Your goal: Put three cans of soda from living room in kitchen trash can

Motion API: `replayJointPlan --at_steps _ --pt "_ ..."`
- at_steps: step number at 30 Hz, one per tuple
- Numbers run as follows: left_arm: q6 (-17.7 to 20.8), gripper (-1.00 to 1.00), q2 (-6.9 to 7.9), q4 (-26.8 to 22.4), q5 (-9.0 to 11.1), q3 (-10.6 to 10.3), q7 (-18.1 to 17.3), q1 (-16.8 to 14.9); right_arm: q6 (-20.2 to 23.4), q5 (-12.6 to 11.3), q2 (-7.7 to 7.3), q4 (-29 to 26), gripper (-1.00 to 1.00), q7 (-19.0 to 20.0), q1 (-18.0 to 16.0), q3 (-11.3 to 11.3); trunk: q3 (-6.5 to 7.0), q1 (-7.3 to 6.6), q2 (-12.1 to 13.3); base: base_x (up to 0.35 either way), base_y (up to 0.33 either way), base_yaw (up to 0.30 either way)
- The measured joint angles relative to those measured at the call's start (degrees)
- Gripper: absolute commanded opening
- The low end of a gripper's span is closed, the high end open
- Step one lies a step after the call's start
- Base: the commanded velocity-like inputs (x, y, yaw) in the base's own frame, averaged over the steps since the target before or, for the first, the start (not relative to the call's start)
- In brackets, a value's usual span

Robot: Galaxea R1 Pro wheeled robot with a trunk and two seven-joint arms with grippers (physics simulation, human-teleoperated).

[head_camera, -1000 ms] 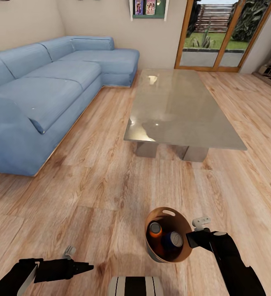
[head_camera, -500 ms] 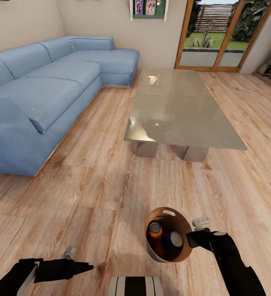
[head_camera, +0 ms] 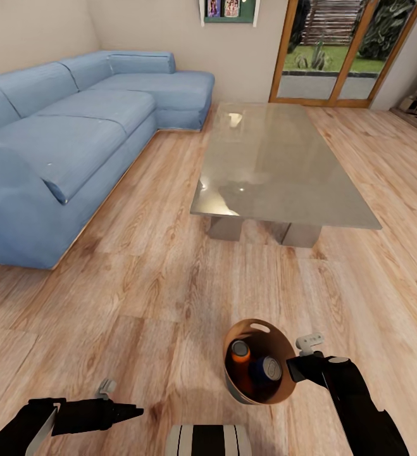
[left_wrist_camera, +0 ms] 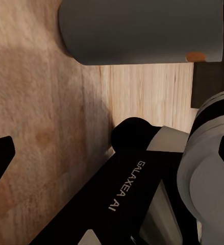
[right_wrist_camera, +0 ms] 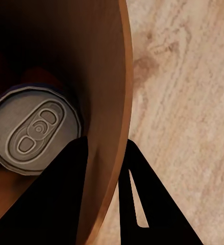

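Observation:
The tash can (head_camera: 283,339) hangs just above the wood floor in front of me, copper-brown inside. My right gripper (head_camera: 292,367) is shut on its rim, one finger inside the wall and one outside, as the right wrist view (right_wrist_camera: 105,145) shows. An orange can of soda (head_camera: 238,351) and a dark blue one (head_camera: 268,368) stand in the bin; the blue can's silver top (right_wrist_camera: 35,130) lies close to the inner finger. Low at the left, my left gripper (head_camera: 135,411) stands open and holds nothing. The bin's grey outside (left_wrist_camera: 142,30) appears in the left wrist view.
A low glass table (head_camera: 278,164) stands ahead in the living room. A long blue corner sofa (head_camera: 62,139) runs along the left. Wood-framed glass doors (head_camera: 335,50) are at the back right. Open plank floor (head_camera: 157,297) lies between me and the table.
The whole room picture has shifted slightly, so the camera has moved. Both arms and the bin keep their places relative to me.

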Motion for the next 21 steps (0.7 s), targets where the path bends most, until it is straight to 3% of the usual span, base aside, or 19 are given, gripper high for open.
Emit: replayJointPlan --at_steps 21 --pt "0.01 1.0 0.02 -0.11 0.08 0.04 -0.05 0.04 0.26 -0.16 -0.04 -0.74 -1.0 -0.07 -0.03 0.05 -0.66 -0.07 -0.05 0.0 0.0 0.0"
